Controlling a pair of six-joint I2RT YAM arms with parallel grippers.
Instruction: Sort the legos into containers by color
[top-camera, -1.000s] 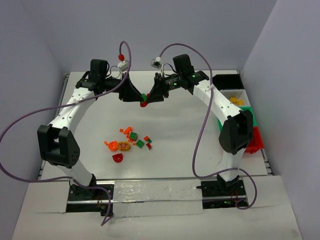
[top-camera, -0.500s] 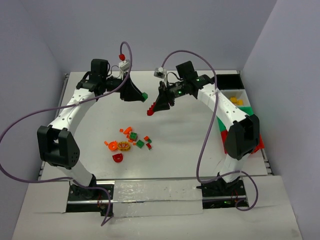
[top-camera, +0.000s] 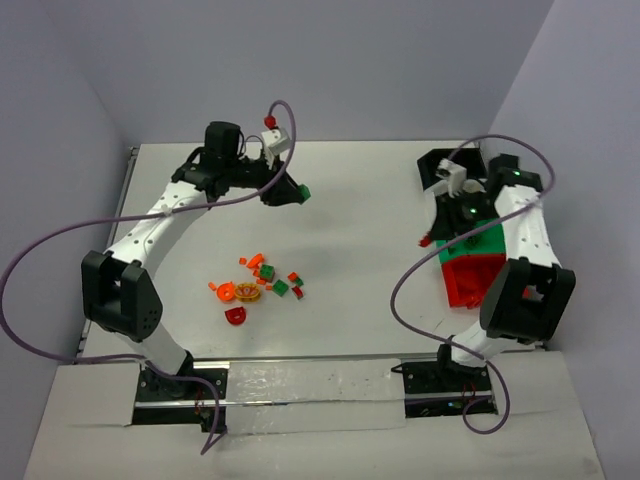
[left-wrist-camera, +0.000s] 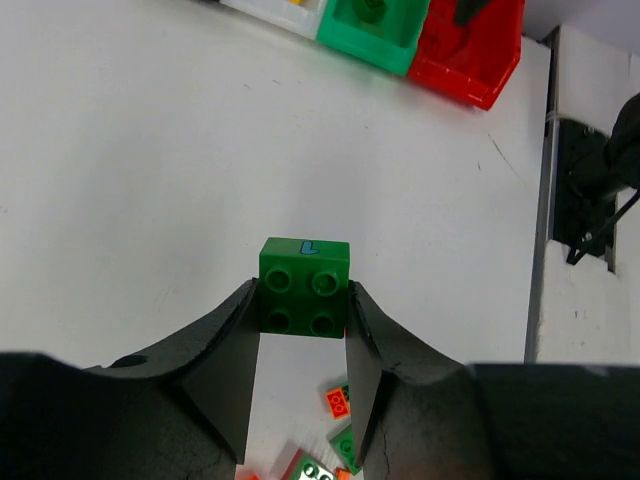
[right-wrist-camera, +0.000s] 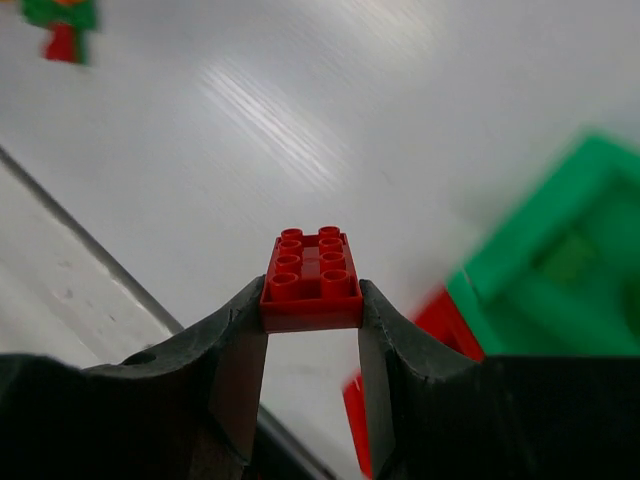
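White table: right gripper (right-wrist-camera: 312, 302) clasps red brick (right-wrist-camera: 311, 262) near red bin (top-camera: 468, 285), a drop likely next; left gripper (left-wrist-camera: 303, 308) clasps green brick (left-wrist-camera: 304, 270).

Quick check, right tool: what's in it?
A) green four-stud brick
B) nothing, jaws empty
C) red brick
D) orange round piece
C: in the right wrist view the right tool is clamped on a red brick, studs facing the camera; the green brick sits in the left tool.
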